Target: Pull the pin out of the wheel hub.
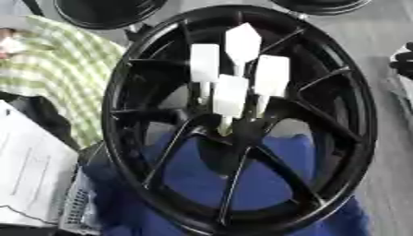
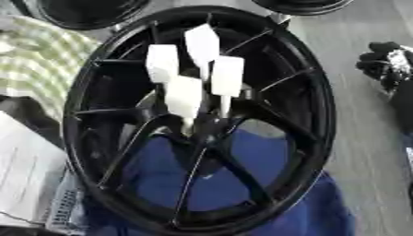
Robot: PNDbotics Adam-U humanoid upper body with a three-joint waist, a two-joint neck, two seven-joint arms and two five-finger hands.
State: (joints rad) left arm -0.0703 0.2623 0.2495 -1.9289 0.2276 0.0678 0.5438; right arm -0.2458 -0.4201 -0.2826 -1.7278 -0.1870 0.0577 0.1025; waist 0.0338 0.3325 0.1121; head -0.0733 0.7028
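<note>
While four cube-headed white pins [image 1: 231,94] stand in the glossy black spoked wheel hub [image 1: 242,129], the right hand's [image 2: 386,64] finger state is unclear.

Black wheel hub [image 1: 242,120] fills the frame, spokes meeting at centre. Four white pins [image 1: 230,94] with blocky heads stand clustered in the centre, all seated. Blue cloth [image 1: 193,179] shows through the lower spokes. Green checked cloth [image 1: 61,69] at left. Dark right hand [image 1: 403,62] at right edge, apart from the hub.
</note>
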